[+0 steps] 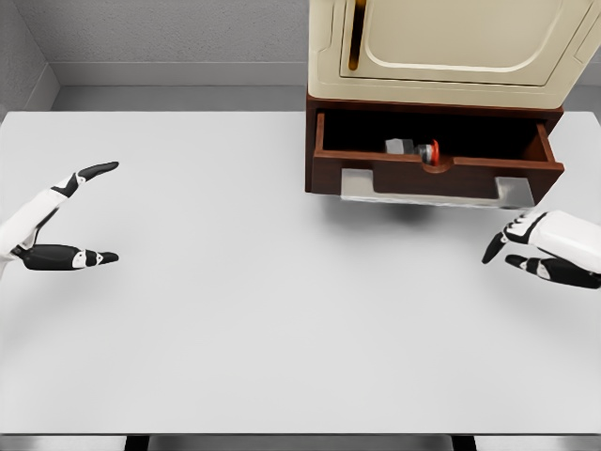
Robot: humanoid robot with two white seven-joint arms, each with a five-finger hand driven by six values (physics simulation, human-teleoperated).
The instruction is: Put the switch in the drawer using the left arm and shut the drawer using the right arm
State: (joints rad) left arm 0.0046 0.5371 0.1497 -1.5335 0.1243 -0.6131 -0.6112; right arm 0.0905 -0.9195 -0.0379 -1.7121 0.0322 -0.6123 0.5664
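Head view, white table [235, 329], grey walls [169, 33]

Dark reddish-brown drawer [434, 174] under a cream cabinet [451, 47]; inside, at twelve o'clock, a grey switch [413, 148] with red end; plain white table [263, 310]; white-and-black left hand [61, 221] and right hand [545, 249]

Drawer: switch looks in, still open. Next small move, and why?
Probably bring the right hand up to the drawer front to push it shut. The switch already lies inside the open drawer, the left hand is empty and well clear, and the right hand sits just below the front, not touching.
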